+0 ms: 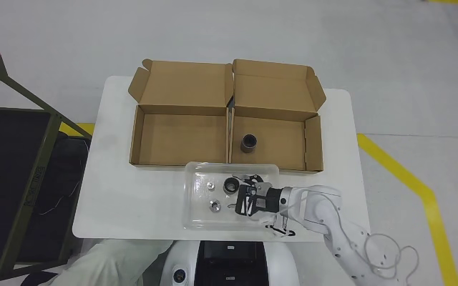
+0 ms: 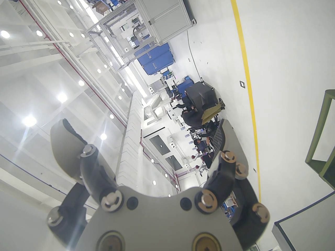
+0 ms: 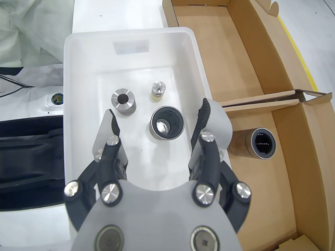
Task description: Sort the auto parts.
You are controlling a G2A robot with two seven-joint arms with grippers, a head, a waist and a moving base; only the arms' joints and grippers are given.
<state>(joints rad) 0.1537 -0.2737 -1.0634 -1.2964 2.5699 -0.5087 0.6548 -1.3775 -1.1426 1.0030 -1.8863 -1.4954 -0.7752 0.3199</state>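
A clear plastic tray (image 1: 197,214) (image 3: 78,53) near the table's front edge holds three metal parts: a dark-lined bearing sleeve (image 3: 167,126) (image 1: 231,186), a steel bushing with a dark bore (image 3: 123,101) (image 1: 214,206), and a small silver fitting (image 3: 158,89) (image 1: 211,186). My right gripper (image 3: 158,116) (image 1: 243,198) is open over the tray, with the bearing sleeve just beyond its fingertips and nothing held. A second bearing sleeve (image 1: 248,144) (image 3: 257,142) lies in the right cardboard box (image 1: 293,154) (image 3: 308,158). My left gripper (image 2: 142,129) is open and points out across the hall.
The left cardboard box (image 1: 179,139) (image 3: 230,53) stands open beside the right one, both behind the tray with their lids folded back. A dark cart (image 1: 28,186) sits left of the white table (image 1: 107,200). A yellow floor line (image 1: 401,179) runs to the right.
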